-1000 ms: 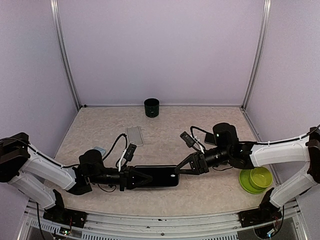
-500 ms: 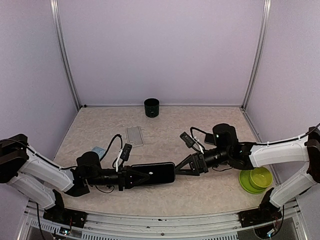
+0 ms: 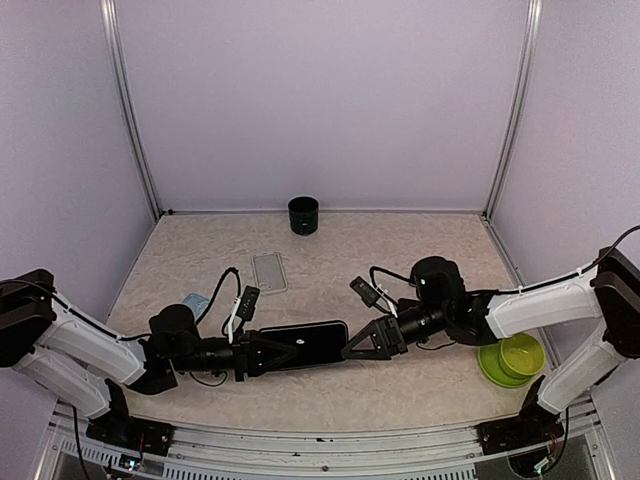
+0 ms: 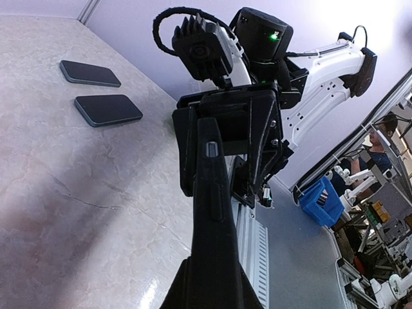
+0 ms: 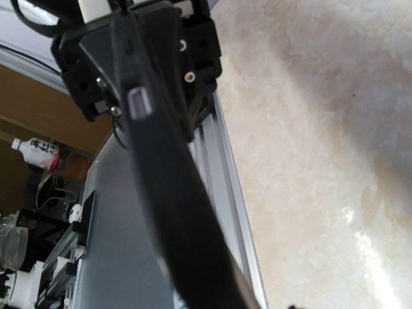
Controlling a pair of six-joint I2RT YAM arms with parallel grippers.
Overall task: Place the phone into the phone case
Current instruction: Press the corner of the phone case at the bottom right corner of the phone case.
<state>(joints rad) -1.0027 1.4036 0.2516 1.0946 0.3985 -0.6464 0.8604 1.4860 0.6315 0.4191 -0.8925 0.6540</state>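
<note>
Over the beige counter [image 3: 400, 250], the black slab phone [image 3: 305, 345], clenched by left fingers [image 3: 268, 355], is shifted leftward (casing pending).

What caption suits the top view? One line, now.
Left gripper grips the phone at one end, right gripper is open at the other; the case lies farther back.

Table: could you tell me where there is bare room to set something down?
Free: back right, between the cup and the right wall; back left, beyond the case. Crowded: the middle, where the left gripper holds the phone beside the open right gripper.
</note>
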